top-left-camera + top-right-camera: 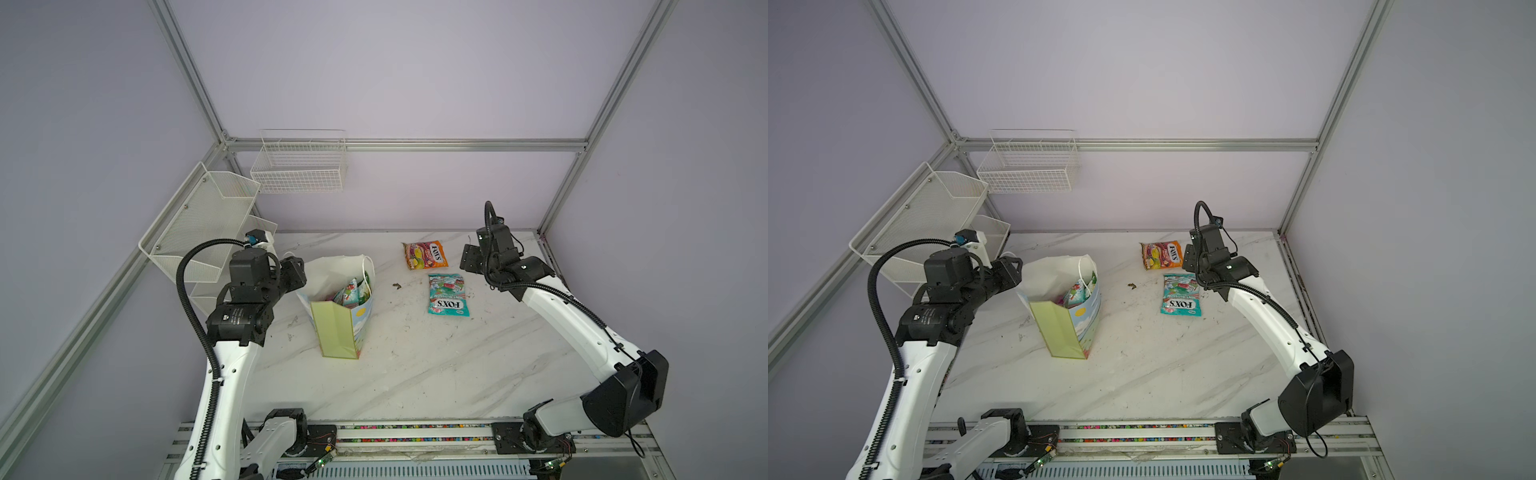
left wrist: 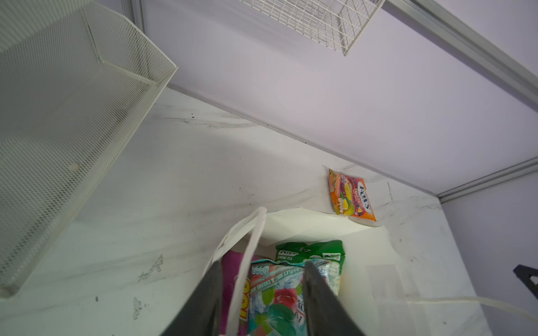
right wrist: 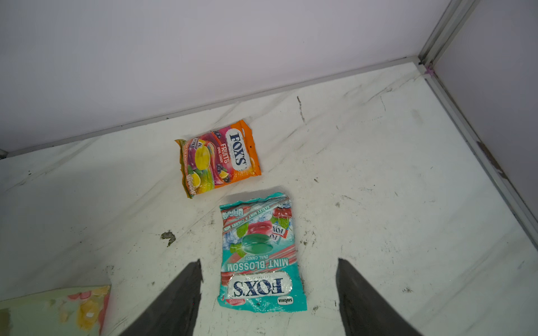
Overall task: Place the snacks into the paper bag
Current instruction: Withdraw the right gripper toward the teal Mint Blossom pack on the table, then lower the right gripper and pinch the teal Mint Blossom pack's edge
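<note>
The paper bag [image 1: 336, 332] [image 1: 1059, 328] stands open left of centre. Inside it I see a teal packet [image 2: 273, 291], a green one [image 2: 311, 250] and a magenta one [image 2: 230, 279]. My left gripper [image 1: 297, 272] [image 2: 262, 276] is at the bag's left rim, jaws apart, straddling a white cord handle [image 2: 250, 256]. On the table lie an orange FOX'S packet [image 1: 424, 254] [image 3: 218, 157] and a teal FOX'S packet [image 1: 448, 295] [image 3: 259, 253]. My right gripper [image 1: 471, 257] [image 3: 269, 261] hovers open by the teal packet, apart from it.
A white mesh shelf [image 1: 199, 224] stands behind the left arm and a wire basket [image 1: 299, 166] hangs on the back wall. A small dark scrap [image 1: 397, 285] lies between bag and packets. The back wall and right frame post [image 1: 544, 232] stand close to the right gripper.
</note>
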`<state>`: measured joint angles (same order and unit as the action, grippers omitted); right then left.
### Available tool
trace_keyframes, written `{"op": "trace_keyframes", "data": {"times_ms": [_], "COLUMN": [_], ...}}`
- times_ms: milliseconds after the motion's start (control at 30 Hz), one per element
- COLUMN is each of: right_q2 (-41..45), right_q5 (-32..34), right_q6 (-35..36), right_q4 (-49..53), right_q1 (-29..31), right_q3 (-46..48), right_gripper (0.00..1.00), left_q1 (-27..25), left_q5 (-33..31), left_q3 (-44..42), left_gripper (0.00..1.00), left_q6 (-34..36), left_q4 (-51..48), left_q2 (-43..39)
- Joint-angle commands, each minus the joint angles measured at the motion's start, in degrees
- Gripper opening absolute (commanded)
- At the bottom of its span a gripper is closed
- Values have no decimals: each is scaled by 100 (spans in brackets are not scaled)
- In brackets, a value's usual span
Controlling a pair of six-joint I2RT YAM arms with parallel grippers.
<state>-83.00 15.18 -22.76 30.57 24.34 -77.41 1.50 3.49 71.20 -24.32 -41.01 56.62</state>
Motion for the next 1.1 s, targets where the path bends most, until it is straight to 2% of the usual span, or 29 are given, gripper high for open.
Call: {"op": "trace_keyframes", "data": {"times_ms": [0, 100, 233, 533, 1067], "right_q2": [-180, -489, -889, -1592, -2167], "right_q5": [-698, -1062, -1337, -1590, -2050], "right_q6": [-195, -255, -255, -176, -127], "right_q4": [-512, -736, -1026, -1382, -1847], "right_q1": [-291, -545, -666, -727, -767], "right_q3": [421, 737, 985, 1157, 1384], "right_gripper": [75, 77, 80, 81, 77], "left_q1": [27, 30, 31, 28, 28], "left_q5": [359, 571, 806, 1509, 1977], "left_q3": [-47, -84, -62, -171, -271], "left_gripper": [22, 10, 3, 2, 3], "left_q6": [9, -29, -56, -256, -353], "left_q4": [428, 506, 524, 758, 915], "left_q2": [-231, -316, -383, -468, -476]}}
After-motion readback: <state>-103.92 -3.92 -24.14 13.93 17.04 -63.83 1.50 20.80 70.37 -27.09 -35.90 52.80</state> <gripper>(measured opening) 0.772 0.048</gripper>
